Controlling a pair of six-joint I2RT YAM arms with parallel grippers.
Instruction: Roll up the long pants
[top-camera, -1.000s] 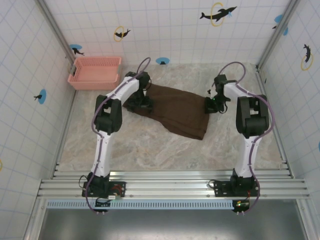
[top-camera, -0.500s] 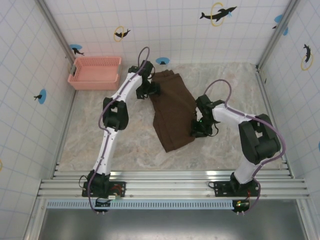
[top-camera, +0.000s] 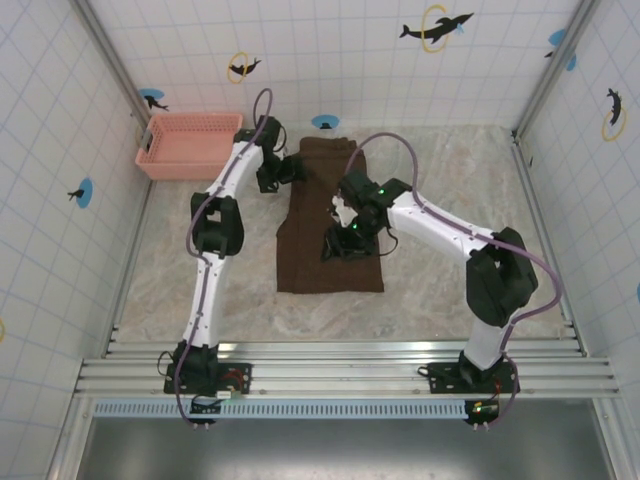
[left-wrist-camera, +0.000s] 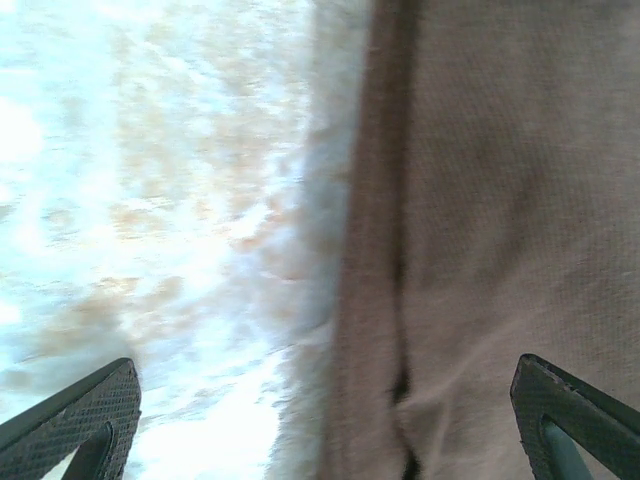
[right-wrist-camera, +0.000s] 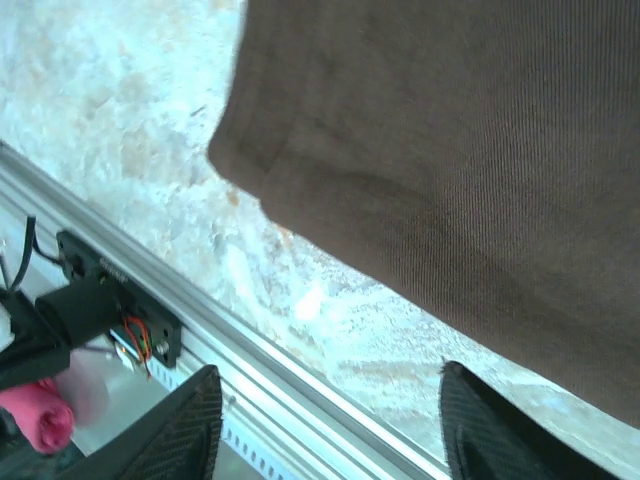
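Long pants (top-camera: 312, 270) folded flat on table (top-camera: 200, 290), left end effector (top-camera: 290, 168) spread wide at their far left edge, right end effector (top-camera: 338, 245) apart over their middle, holding nothing

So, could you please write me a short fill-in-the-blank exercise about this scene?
The pants are dark ___.
The basket in the far left corner is ___.
The left gripper has its jaws ___.
The right gripper hangs above the ___.
Missing: brown; pink; open; pants.
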